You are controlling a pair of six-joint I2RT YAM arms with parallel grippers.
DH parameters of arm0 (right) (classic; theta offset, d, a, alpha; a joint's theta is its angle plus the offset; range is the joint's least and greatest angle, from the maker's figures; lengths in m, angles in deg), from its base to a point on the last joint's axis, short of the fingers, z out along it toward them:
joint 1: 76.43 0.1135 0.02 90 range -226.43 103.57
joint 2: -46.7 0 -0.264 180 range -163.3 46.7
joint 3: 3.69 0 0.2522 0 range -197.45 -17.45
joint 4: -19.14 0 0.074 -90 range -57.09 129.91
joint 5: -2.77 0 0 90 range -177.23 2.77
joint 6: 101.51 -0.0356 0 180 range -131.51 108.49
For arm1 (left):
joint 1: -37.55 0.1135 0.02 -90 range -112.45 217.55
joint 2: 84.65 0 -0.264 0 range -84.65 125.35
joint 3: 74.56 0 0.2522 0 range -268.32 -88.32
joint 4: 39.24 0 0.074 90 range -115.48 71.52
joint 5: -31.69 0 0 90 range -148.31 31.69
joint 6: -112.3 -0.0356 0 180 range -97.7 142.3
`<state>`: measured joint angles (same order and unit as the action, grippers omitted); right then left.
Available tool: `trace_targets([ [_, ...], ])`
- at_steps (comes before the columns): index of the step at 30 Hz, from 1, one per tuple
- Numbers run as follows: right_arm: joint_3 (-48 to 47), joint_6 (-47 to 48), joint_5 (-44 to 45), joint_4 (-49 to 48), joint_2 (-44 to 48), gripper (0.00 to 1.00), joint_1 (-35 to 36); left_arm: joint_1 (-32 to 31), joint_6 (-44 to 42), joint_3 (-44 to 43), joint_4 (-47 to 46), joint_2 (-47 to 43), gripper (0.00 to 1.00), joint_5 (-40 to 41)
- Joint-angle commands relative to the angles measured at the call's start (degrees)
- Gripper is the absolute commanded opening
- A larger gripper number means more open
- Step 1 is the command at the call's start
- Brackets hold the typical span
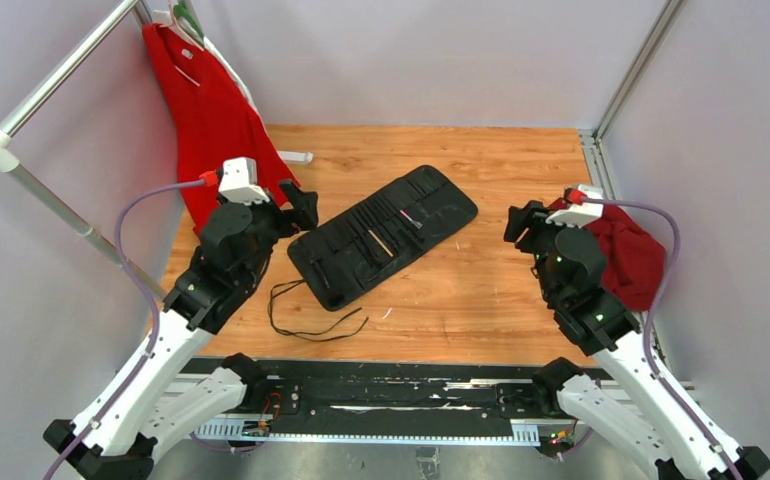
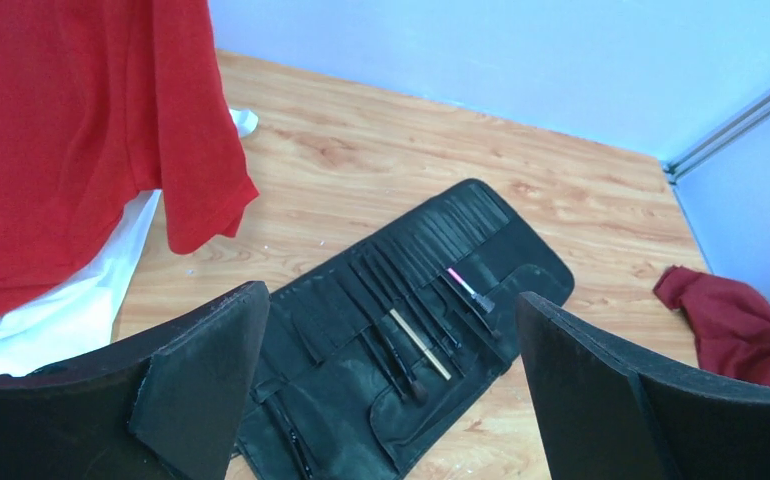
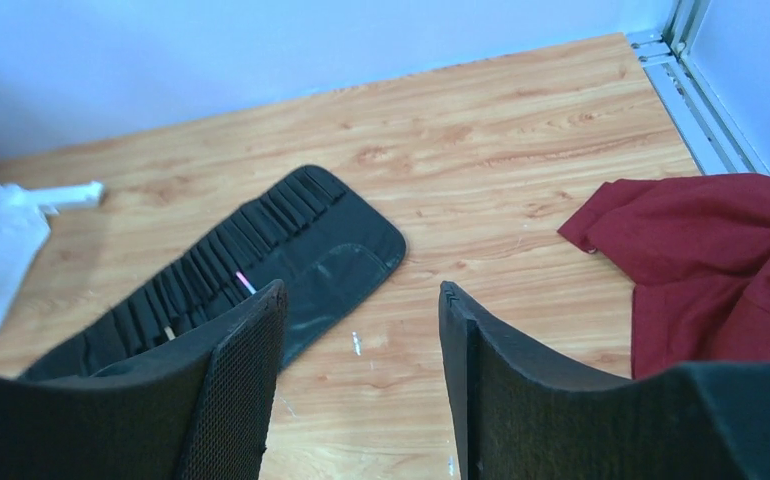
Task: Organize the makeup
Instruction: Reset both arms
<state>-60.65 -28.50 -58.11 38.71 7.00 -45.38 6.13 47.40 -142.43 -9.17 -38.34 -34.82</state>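
Left gripper (image 2: pixel 389 298) and right gripper (image 3: pixel 362 288) gape empty.

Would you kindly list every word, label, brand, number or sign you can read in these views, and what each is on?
None can be read.
Roll-up case, brushes, hanging red shirt, dark red cloth: no print visible.
Black rail between the arm bases: pale marks, too small to read.
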Motion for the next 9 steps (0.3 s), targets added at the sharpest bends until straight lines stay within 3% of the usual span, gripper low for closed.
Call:
trace_targets([
  [1, 0.34, -3.59, 2.89, -1.4, 2.6, 0.57, 0.5, -0.18, 0.56, 1.51, -0.52, -2.76, 0.98, 1.05],
  [9, -1.67, -4.25, 1.19, 0.54, 1.86, 0.57, 0.5, -0.16, -0.67, 0.23, -1.49, -0.24, 0.98, -0.87],
])
